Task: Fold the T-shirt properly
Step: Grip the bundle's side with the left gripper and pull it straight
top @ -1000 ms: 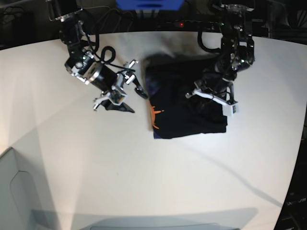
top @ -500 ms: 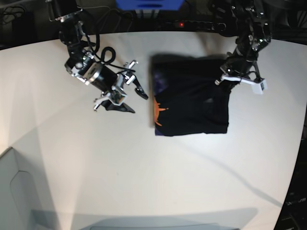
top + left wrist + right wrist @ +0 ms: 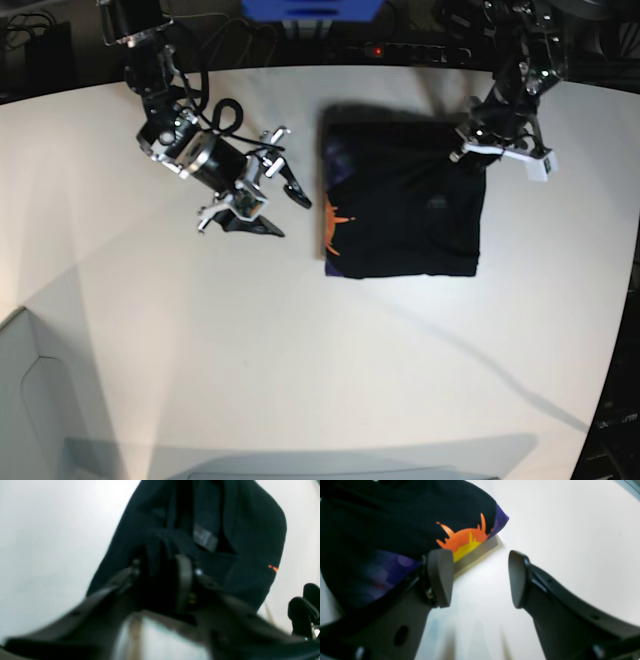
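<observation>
White table (image 3: 300, 380) bore the folded T-shirt (image 3: 405, 215); right gripper (image 3: 262, 182) stood agape beside it, left gripper (image 3: 497, 150) at its far-right corner, grip unclear.

1. A white table (image 3: 330, 370) fills most of the base view, curved along its far edge and its right side.
2. Soft shadows fall across the table in the lower part of the frame, with a long thin dark streak running toward the lower right.
3. At top centre, behind the table, sits a blue object (image 3: 310, 10), cut off by the frame edge.
4. Beside it, a small red light (image 3: 376, 49) glows in the dark background strip.
5. A pale grey panel (image 3: 25, 400) fills the lower left corner.
</observation>
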You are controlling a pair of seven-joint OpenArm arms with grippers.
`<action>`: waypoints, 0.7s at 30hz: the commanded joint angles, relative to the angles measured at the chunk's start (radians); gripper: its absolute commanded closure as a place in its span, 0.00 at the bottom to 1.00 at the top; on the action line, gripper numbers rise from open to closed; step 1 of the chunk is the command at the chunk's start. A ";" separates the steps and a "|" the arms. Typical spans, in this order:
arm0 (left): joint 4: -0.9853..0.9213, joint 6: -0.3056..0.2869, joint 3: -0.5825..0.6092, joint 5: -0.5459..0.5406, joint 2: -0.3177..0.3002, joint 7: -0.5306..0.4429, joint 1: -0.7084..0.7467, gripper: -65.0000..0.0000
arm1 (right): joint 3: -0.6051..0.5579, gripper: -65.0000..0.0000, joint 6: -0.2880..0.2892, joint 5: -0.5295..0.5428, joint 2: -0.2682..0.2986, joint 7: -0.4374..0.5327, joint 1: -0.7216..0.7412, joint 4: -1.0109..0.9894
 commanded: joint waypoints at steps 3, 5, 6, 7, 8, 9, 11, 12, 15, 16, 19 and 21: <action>0.024 0.001 -0.072 -0.003 -0.001 -0.011 0.029 0.53 | 0.004 0.45 0.018 0.016 0.000 0.026 0.012 0.016; 0.025 0.001 -0.115 -0.003 0.014 -0.018 0.041 0.54 | 0.004 0.45 0.018 0.016 0.000 0.026 0.012 0.016; 0.027 0.001 -0.147 -0.004 0.025 -0.018 0.047 0.53 | 0.004 0.45 0.018 0.016 0.000 0.026 0.012 0.016; 0.027 -0.001 -0.180 -0.006 0.036 -0.016 0.050 0.53 | 0.004 0.45 0.018 0.016 0.000 0.026 0.012 0.016; 0.027 -0.001 -0.212 -0.023 0.045 -0.014 0.052 0.53 | 0.004 0.45 0.018 0.016 0.000 0.026 0.012 0.016; 0.027 -0.001 -0.252 -0.047 0.053 -0.010 0.052 0.53 | 0.001 0.45 0.018 0.016 0.000 0.026 0.012 0.016; 0.027 -0.001 -0.324 -0.118 0.059 -0.008 0.052 0.53 | 0.001 0.45 0.018 0.016 0.000 0.026 0.012 0.016; 0.024 -0.001 -0.353 -0.159 0.053 -0.008 0.052 0.53 | 0.001 0.45 0.018 0.016 -0.001 0.026 0.012 0.016; 0.022 -0.001 -0.402 -0.236 0.050 -0.008 0.040 0.53 | 0.000 0.45 0.018 0.016 -0.001 0.028 0.012 0.016; 0.022 -0.001 -0.404 -0.256 0.048 -0.008 0.021 0.53 | 0.000 0.45 0.018 0.016 -0.003 0.028 0.012 0.016; 0.021 -0.001 -0.365 -0.264 0.048 -0.007 -0.040 0.53 | 0.006 0.45 0.018 0.016 -0.023 0.028 0.012 0.016; 0.018 0.001 -0.309 -0.248 0.048 -0.005 -0.079 0.53 | 0.004 0.45 0.018 0.016 -0.026 0.028 0.012 0.016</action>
